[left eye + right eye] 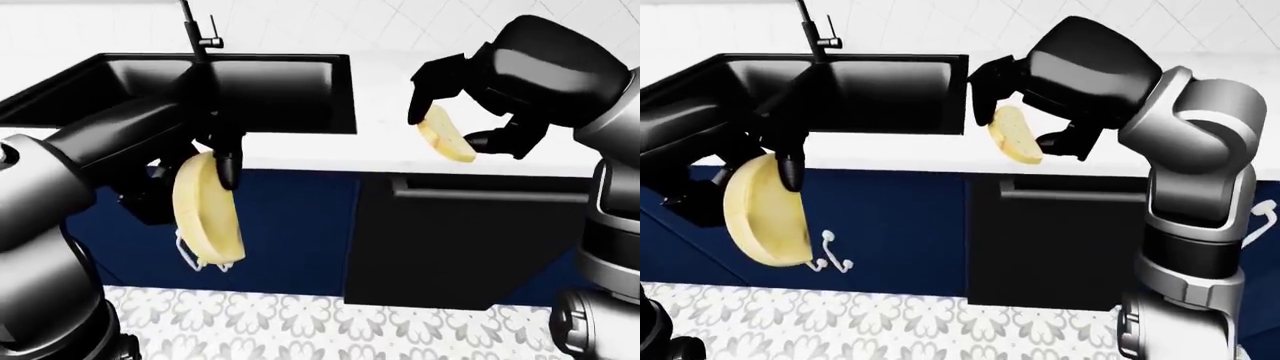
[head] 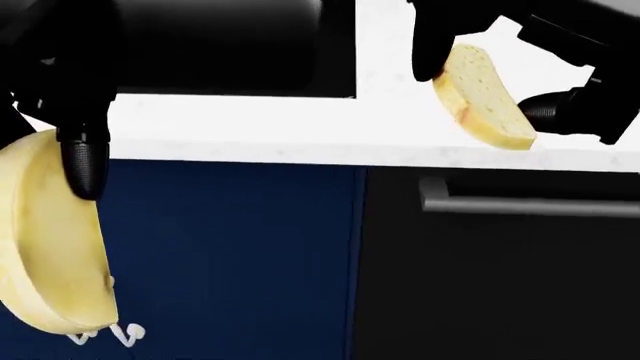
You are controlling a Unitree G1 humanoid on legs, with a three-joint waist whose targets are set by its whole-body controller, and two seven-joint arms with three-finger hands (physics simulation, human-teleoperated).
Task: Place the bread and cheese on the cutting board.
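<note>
The robot stands facing a white stone counter (image 1: 300, 161) with a black sunken sink (image 1: 250, 90) and a thin black tap (image 1: 197, 34), and both its hands are full. The black three-fingered left hand (image 1: 215, 154) grips a pale yellow half-round slab of cheese (image 1: 207, 210), one finger pressed flat down its face; the slab hangs on edge below the counter's lip, out over the dark blue cabinet front (image 1: 290, 225). The black right hand (image 1: 1025, 112) pinches a small slice of crusted bread (image 1: 1015, 136) between a finger at its top and a finger at its lower end, holding it tilted in the air just above the counter edge.

No cutting board shows in any of the three views, so I'd judge the robot has yet to find or reach it.

The cheese worries me most. It is big for that hand, held near its upper edge, and much of it hangs free; a jolt while stepping or turning could pivot it out of the fingers onto the patterned tile floor (image 1: 330, 330). It also hangs below counter height, so swinging it sideways without lifting could knock it against the counter edge. The bread's two-point pinch could let it twist loose.
</note>
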